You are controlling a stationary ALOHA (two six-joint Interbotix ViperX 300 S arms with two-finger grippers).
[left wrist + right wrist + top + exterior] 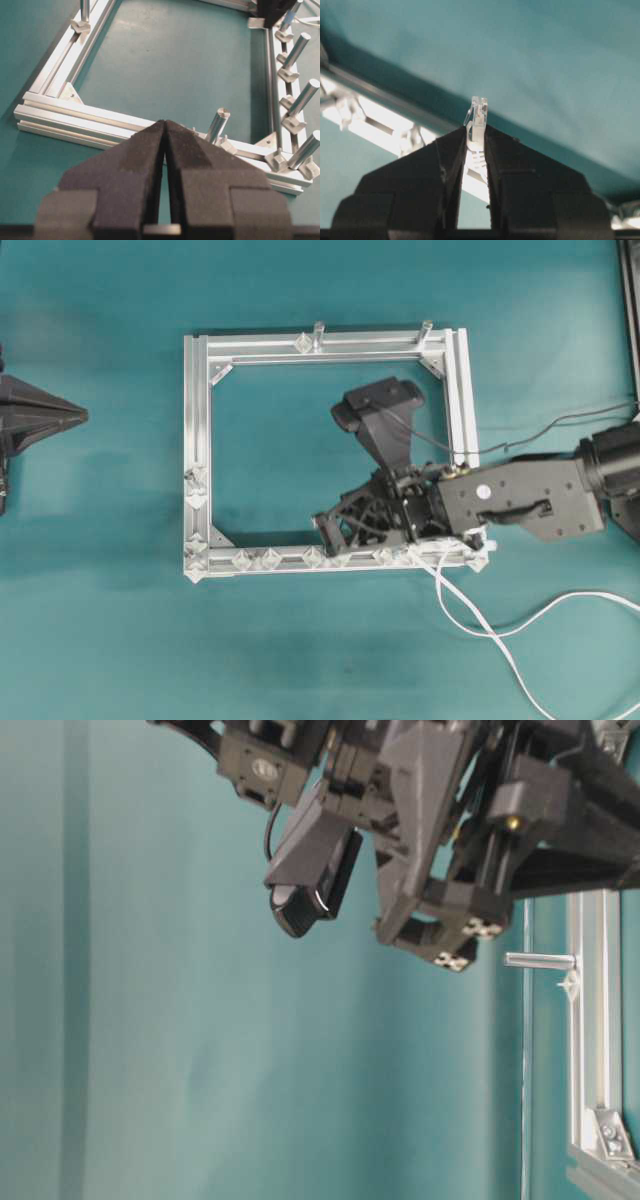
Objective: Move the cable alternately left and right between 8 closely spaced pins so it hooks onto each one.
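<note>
Frame (196,450) mid-table, pins (270,558) along its near rail, cable (480,625) trailing right

Even bright light, soft shadows, glare on rails (375,117), blurred right-wrist background

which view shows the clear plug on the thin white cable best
The right wrist view: the clear plug stands pinched between the right gripper fingertips. The overhead view shows only the white cable trailing away; the other two views show neither.
</note>
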